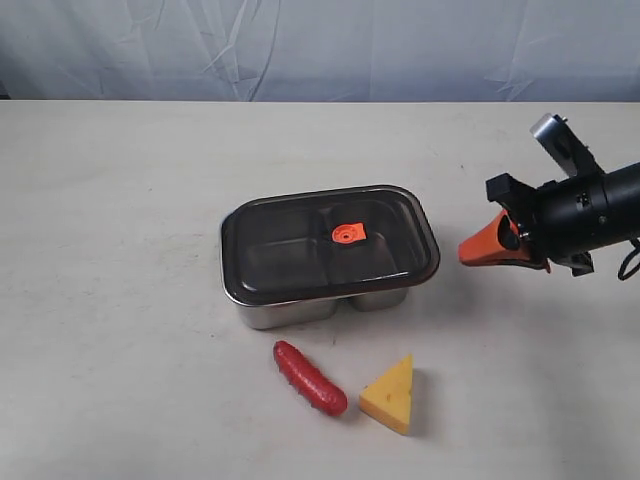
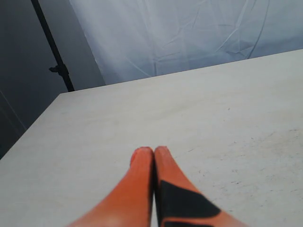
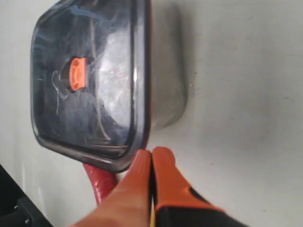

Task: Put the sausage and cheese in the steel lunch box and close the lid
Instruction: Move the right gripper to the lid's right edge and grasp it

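The steel lunch box (image 1: 300, 308) stands mid-table with the dark translucent lid (image 1: 290, 250) resting on top, its orange valve tab (image 1: 348, 233) at centre. In front of it lie the red sausage (image 1: 309, 377) and the yellow cheese wedge (image 1: 390, 395), side by side on the table. My right gripper (image 1: 466, 253) hovers to the right of the box, shut and empty, fingers pointing at it. In the right wrist view the lid (image 3: 90, 75), the box wall (image 3: 165, 75) and part of the sausage (image 3: 99, 182) show beyond the shut gripper (image 3: 151, 153). My left gripper (image 2: 154, 151) is shut over bare table, out of the exterior view.
A pale cloth backdrop (image 1: 320, 45) hangs behind the table's far edge. A dark stand pole (image 2: 52, 47) shows past the table corner in the left wrist view.
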